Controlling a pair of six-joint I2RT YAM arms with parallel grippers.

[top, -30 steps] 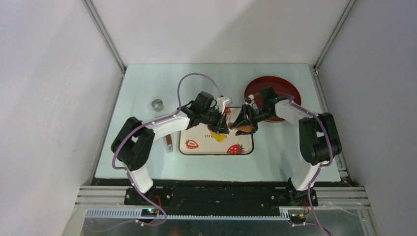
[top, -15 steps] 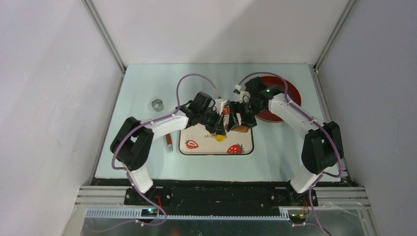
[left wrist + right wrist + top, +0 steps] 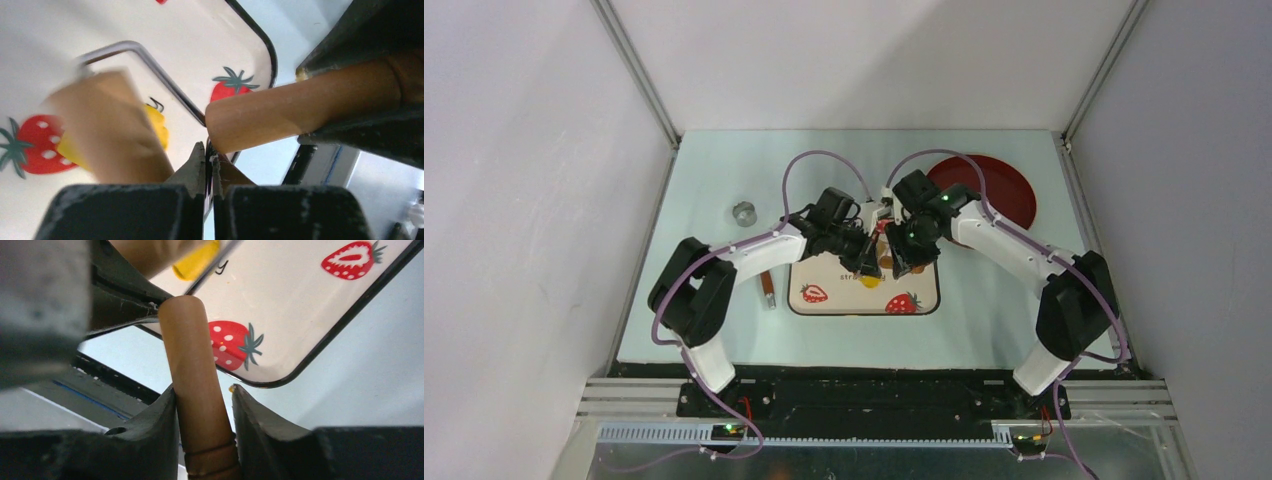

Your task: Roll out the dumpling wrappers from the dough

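Rolling seems the step in hand: right gripper (image 3: pixel 202 405) clamps the wooden roller handle (image 3: pixel 192 355), left gripper (image 3: pixel 209 155) is pressed together alongside. Next needs firm strokes over the yellow dough (image 3: pixel 157 127).

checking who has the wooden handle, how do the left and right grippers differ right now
Jaws: the left gripper is shut, fingertips together; the right gripper stands apart around the wooden handle. Hold: the left gripper pinches the roller's thin metal rod, while the right gripper straddles the handle, firmness unclear. Approach: the left gripper reaches in from the left, the right gripper from the right. Both meet over the strawberry tray near the yellow dough.
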